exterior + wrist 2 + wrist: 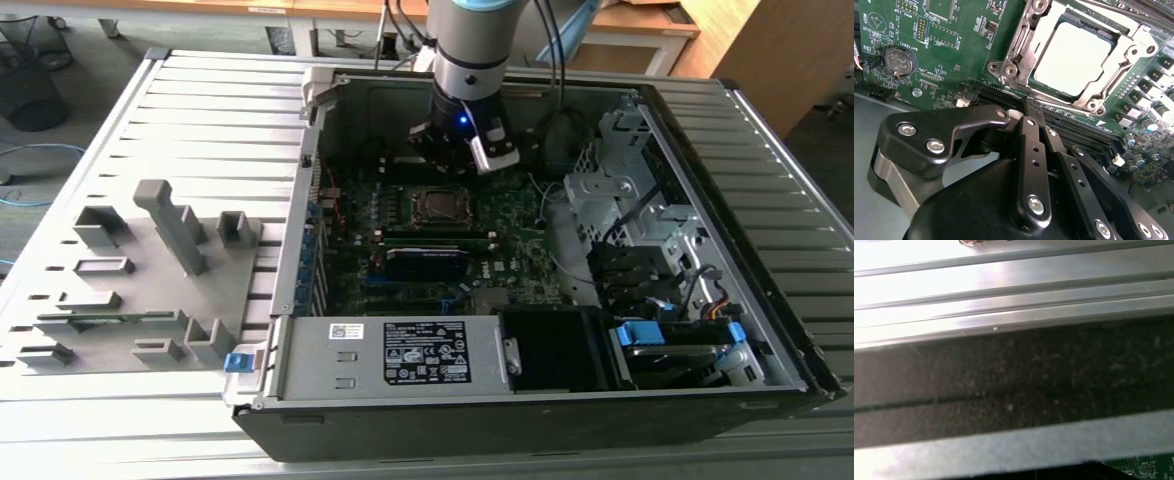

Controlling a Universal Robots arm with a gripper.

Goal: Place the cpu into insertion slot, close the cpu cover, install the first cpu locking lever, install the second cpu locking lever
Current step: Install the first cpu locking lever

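The cpu (1072,58), a pale silver square, lies in its socket on the green motherboard (944,50). The cpu cover (1021,42), a silvery metal frame, lies flat around it. A thin metal lever (1064,106) runs along the socket edge nearest my fingers. My gripper (1027,111) hangs just off that edge of the socket, its black fingers (1031,150) pressed together with nothing between them. In the exterior view the gripper (454,165) hovers over the board just behind the cpu socket (437,205), inside the open computer case (307,250).
Memory slots (1079,132) run beside the socket, under the fingers. A round coin battery (900,59) sits on the board. A grey power supply (400,355) and drive bays (641,240) crowd the case. Grey fixtures (147,270) stand on the ribbed table (1004,285).
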